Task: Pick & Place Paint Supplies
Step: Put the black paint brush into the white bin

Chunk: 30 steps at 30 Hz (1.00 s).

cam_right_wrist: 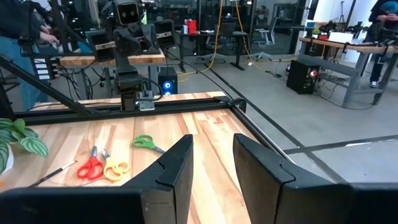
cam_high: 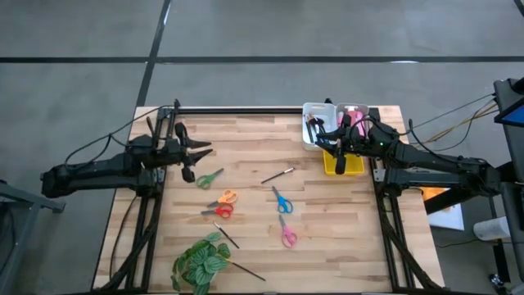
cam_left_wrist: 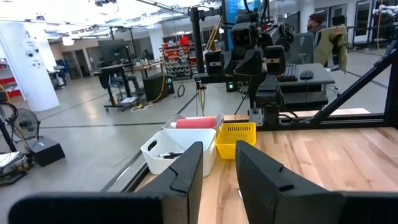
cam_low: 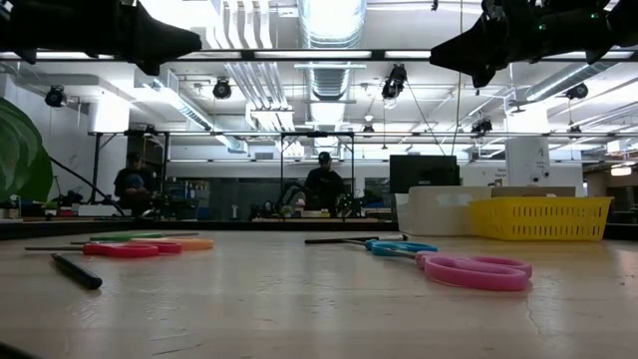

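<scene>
**A:** Nearest the low camera: dark brush (cam_low: 77,270) and pink scissors (cam_low: 477,270), both flat on the table (cam_high: 327,238). Between picks, probably?

**B:** Looks so. From above, right gripper (cam_high: 337,152) hovering over the yellow basket (cam_high: 354,166) at 1 o'clock, fingers parted, holding nothing. Left gripper (cam_high: 190,160) at 10 o'clock, likewise parted and empty.

**A:** Next move?

**B:** Likely dropping the left onto the green scissors (cam_high: 210,179) just beside it. Needs a lower, squarer approach. Orange (cam_high: 225,197), red (cam_high: 219,211) and blue scissors (cam_high: 282,199) waiting mid-table.

**A:** Anything hidden from the low view?

**B:** Basket contents. From above: pink tubes (cam_high: 354,119) in the white bin (cam_high: 319,111) at 1 o'clock.
</scene>
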Motion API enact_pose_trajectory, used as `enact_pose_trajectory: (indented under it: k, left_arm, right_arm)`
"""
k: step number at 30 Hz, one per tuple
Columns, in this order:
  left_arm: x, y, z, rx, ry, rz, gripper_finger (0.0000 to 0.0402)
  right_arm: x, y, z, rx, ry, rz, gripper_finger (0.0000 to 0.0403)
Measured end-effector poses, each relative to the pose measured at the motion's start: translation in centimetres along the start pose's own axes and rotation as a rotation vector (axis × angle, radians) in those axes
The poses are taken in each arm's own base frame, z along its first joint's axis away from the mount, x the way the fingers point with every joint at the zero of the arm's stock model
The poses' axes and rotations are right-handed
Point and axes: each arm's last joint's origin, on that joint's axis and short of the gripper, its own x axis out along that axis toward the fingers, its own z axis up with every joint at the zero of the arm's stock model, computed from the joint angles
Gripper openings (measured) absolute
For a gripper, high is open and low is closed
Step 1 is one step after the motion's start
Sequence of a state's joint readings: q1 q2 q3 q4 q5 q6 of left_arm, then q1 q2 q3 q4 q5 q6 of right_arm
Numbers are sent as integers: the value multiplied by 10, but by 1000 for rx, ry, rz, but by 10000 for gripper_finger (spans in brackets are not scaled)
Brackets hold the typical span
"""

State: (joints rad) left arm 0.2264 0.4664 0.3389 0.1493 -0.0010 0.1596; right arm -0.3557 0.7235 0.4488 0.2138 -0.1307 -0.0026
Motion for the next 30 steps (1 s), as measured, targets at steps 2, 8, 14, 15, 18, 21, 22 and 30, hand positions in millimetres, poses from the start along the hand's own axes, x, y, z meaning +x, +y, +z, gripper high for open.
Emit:
enact_pose_trajectory:
  k: [2, 8, 14, 15, 18, 21, 22, 30]
  left_arm:
    - [0, 0, 0, 0, -1, 0, 97]
    - [0, 0, 0, -3, 2, 0, 97]
    - [0, 0, -3, -3, 23, -4, 97]
    - [0, 0, -3, -3, 24, -4, 97]
    - [0, 0, -3, -3, 24, -4, 97]
    - [0, 0, -3, -3, 24, -4, 97]
    - [0, 0, -3, -3, 24, -4, 97]
    - [0, -1, -4, -3, 32, -6, 97]
  right_arm:
    - [0, 0, 0, 1, 0, 0, 113]
    - [0, 0, 0, 0, 0, 0, 113]
    - [0, 0, 0, 0, 0, 0, 113]
    - [0, 0, 0, 1, 0, 0, 113]
    - [0, 0, 0, 0, 0, 0, 113]
    - [0, 0, 0, 1, 0, 0, 113]
    - [0, 0, 0, 1, 0, 0, 113]
    - [0, 0, 0, 0, 0, 0, 113]
